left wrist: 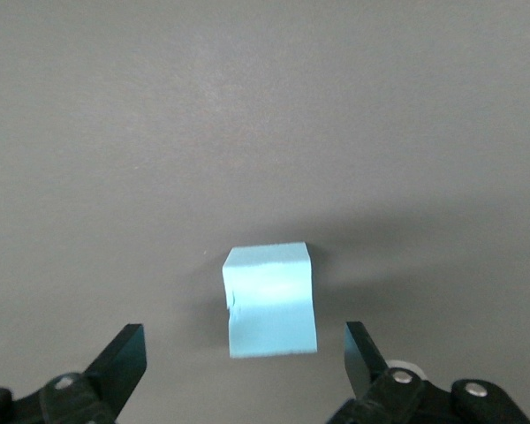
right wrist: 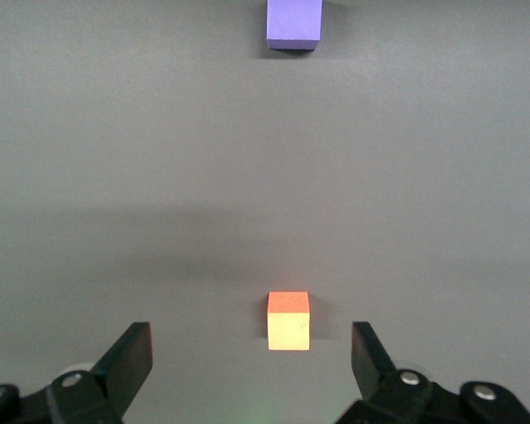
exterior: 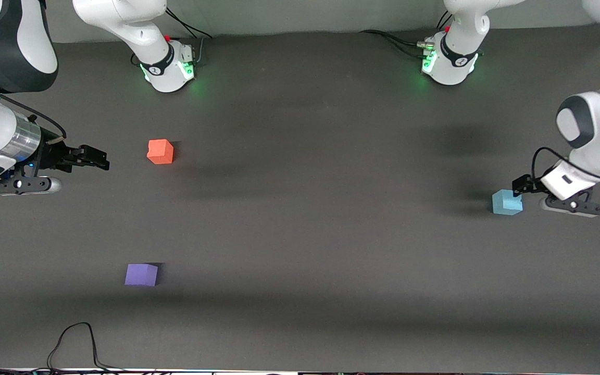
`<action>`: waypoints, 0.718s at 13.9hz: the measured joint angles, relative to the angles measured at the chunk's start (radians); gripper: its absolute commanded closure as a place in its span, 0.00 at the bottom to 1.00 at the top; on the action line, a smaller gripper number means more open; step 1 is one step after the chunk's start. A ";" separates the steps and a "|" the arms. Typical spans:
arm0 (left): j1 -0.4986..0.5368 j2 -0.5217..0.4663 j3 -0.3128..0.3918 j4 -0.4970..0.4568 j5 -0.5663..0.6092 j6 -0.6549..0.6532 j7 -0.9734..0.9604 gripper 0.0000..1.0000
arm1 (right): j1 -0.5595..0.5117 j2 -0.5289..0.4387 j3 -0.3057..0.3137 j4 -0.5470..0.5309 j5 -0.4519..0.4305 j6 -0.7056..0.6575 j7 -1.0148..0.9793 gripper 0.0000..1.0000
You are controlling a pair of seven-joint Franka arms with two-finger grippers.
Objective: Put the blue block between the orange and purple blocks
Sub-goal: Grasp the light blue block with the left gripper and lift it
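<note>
The light blue block (exterior: 507, 202) sits on the dark table near the left arm's end. My left gripper (exterior: 520, 186) is open and well above the table, not yet down at the block. In the left wrist view the block (left wrist: 270, 299) lies just ahead of the open left gripper (left wrist: 244, 343), untouched. The orange block (exterior: 160, 151) and the purple block (exterior: 141, 274) sit toward the right arm's end, the purple one nearer the front camera. My right gripper (exterior: 98, 158) is open and empty high above the table. The right wrist view shows the right gripper (right wrist: 252, 346), the orange block (right wrist: 288, 321) and the purple block (right wrist: 293, 23).
The two arm bases (exterior: 171, 66) (exterior: 449, 63) stand at the table's edge farthest from the front camera. A black cable (exterior: 75, 341) loops over the table's edge nearest that camera, toward the right arm's end. The dark table (exterior: 310, 219) stretches bare between the blocks.
</note>
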 measured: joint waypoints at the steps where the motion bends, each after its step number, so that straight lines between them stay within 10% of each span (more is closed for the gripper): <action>1: -0.001 0.028 0.000 -0.005 0.000 0.035 0.000 0.00 | 0.000 0.000 0.000 0.000 0.000 0.000 0.000 0.00; 10: -0.014 0.147 0.000 -0.011 0.000 0.118 0.001 0.07 | 0.000 0.000 0.000 -0.004 0.000 0.001 0.000 0.00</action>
